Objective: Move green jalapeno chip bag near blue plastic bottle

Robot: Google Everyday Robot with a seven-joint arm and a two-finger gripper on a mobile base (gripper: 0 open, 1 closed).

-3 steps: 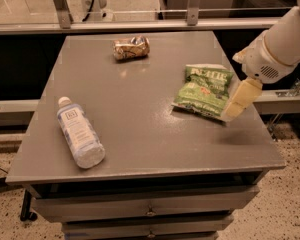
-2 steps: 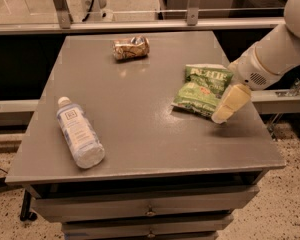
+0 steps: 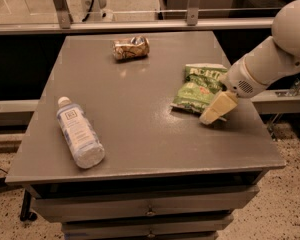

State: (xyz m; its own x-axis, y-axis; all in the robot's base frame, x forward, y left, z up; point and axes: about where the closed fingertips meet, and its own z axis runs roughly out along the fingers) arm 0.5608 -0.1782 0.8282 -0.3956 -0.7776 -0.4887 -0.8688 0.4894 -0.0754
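Note:
The green jalapeno chip bag (image 3: 199, 87) lies flat on the right side of the grey table (image 3: 140, 114), its white edge toward the back. The blue plastic bottle (image 3: 79, 132) lies on its side at the front left, white cap pointing back. My gripper (image 3: 217, 109) reaches in from the right on a white arm, its cream fingers low over the table at the bag's front right corner, touching or just beside it. Nothing is held.
A crushed tan-gold can (image 3: 131, 47) lies at the back centre of the table. A metal rail (image 3: 140, 25) runs behind the table. Drawers (image 3: 150, 211) sit below the front edge. Bare tabletop lies between the bag and the bottle.
My gripper has moved left and down along the bag's right edge toward its front corner. The bag, bottle and can have not moved.

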